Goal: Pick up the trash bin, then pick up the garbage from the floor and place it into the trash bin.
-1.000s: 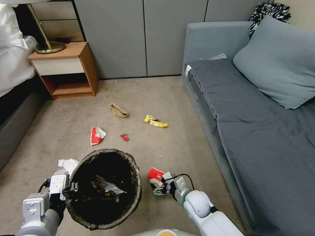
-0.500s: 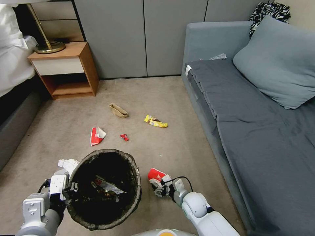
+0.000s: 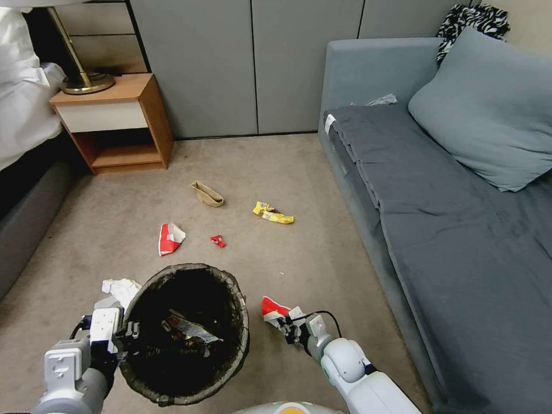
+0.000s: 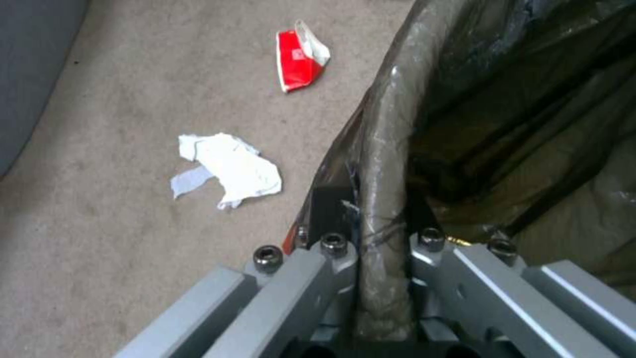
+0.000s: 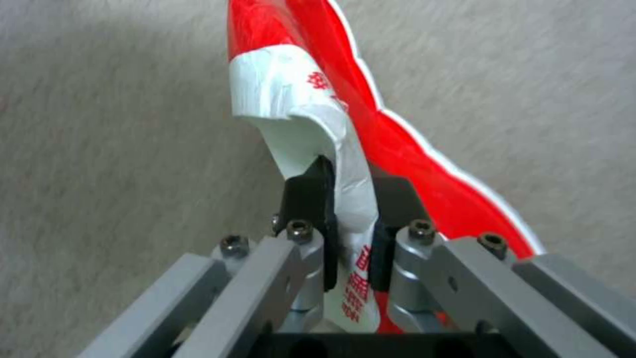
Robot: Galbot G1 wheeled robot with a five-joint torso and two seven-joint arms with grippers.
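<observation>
Left tool [image 4: 371,248] was clamped on the trash bin [image 3: 185,333] rim, liner pinched in with it, bin at the floor's near edge. Right tool [image 5: 351,233] had the red-and-white packet [image 5: 311,114] nipped by a thin white flap, just right of the bin.

Risks, as I judged them: the flap could tear or slide out in transit, since the grip was on film, not the body. The one-sided rim grip could let the bin tip or the liner pull loose. Four other scraps and crumpled tissue [image 4: 228,169] lay on the carpet.
</observation>
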